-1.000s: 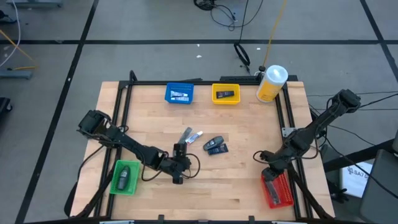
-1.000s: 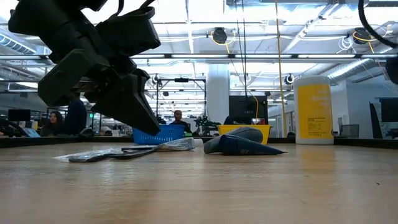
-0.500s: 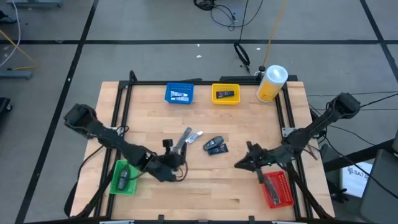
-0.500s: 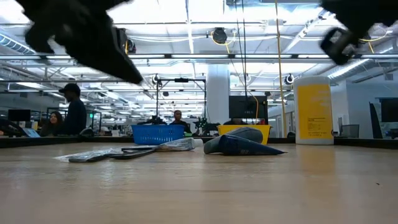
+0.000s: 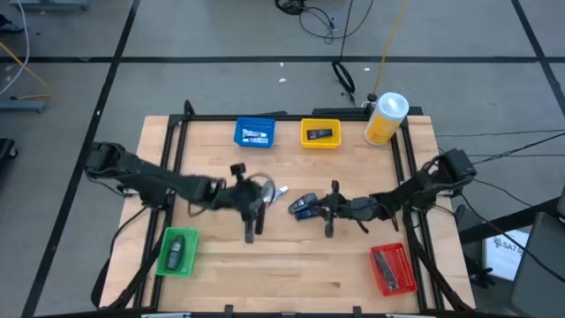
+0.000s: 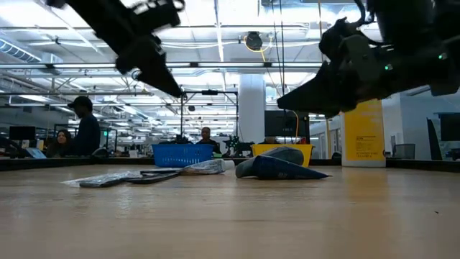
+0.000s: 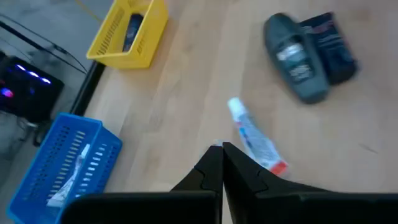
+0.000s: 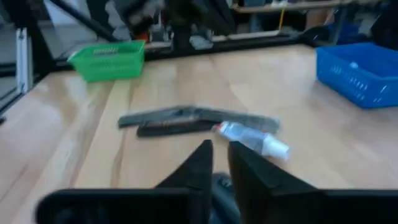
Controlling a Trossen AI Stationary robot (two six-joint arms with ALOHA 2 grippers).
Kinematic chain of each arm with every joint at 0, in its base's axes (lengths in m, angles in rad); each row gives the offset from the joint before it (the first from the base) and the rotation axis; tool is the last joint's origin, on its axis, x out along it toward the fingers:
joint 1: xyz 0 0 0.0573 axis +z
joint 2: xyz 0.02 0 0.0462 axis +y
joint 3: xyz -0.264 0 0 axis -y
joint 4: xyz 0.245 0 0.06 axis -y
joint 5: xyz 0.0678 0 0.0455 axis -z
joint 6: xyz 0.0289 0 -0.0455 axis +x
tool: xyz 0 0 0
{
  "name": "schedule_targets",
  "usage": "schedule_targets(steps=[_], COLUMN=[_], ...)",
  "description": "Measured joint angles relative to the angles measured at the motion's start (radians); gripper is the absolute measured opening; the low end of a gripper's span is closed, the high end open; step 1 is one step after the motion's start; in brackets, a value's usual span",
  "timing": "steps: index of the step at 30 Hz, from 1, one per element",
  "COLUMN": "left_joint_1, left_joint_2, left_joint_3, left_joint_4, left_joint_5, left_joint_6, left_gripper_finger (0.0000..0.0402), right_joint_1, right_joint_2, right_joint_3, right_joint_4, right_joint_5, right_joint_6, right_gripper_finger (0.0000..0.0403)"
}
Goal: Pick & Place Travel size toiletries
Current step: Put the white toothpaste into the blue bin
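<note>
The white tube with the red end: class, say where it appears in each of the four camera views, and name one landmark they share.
High view: the white tube lies mid-table, between both grippers.
Low view: only a pale shape at centre, below the blue bin; cannot be told for sure.
Left wrist view: centre, just beyond the fingertips.
Right wrist view: centre, before the flat dark sachets.
Shared landmark: the blue bin.

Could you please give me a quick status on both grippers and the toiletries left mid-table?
Left gripper shut, empty, by the white tube. Right gripper nearly closed, empty, beside the dark bottle. Nothing in the way.
</note>
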Motion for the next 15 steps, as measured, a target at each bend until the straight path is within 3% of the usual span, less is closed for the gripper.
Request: schedule_targets(steps=[7,11,15], left_joint_1=[0.229,0.296,0.311], left_joint_2=[0.028,0.108,0.225], left_joint_3=[0.000,0.001,0.000], left_joint_4=[0.105,0.252,0.328], left_joint_5=[0.271,0.507,0.552], left_joint_6=[0.069,0.068,0.064], left_gripper_finger=[0.0034,0.0084,0.0144], right_joint_1=[-0.113,-0.216,-0.270], right_joint_2=[0.070,0.111,0.166], right_joint_3=[0.000,0.000,0.000], right_joint_4=[0.161,0.235,0.236], right_joint_5=[0.161,0.146,0.046], right_joint_6=[-0.074,-0.069,-0.097], right_gripper_finger=[0.0152,0.0204,0.0240])
